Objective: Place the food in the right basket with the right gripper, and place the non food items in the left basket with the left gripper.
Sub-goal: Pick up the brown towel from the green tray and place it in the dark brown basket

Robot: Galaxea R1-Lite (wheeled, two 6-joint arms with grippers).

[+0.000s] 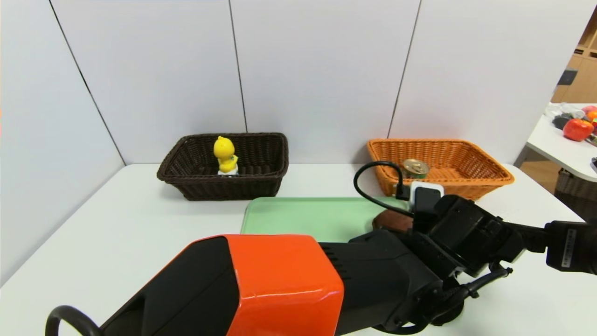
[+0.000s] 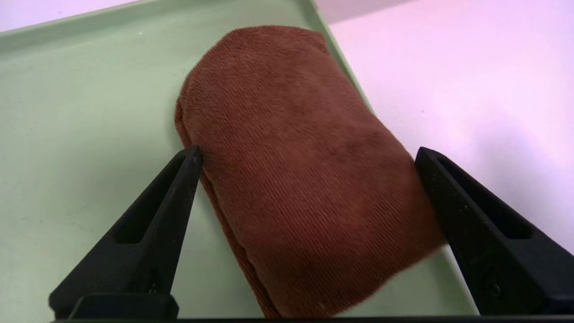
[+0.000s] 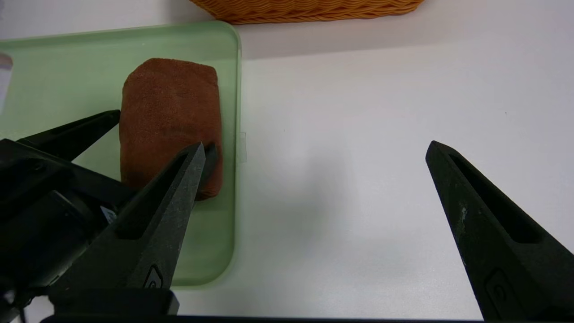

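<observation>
- Left pincer is straddling the rolled dark brown towel, fingers wide apart, nothing clamped.
- Towel is lying at the pale green plastic tray's edge.
- Risk: soft roll unrolling or slipping; one finger catching the tray rim.
- Right pincer is hanging open over the white bench.
- Yellow duck-like plastic toy is sitting in the dark brown wicker basket; gold-lidded tin can in the orange-tan wicker basket.

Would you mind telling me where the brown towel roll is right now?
The towel roll lies on the green tray near its right edge, in front of the orange basket, between the open jaws of the left gripper.
</observation>
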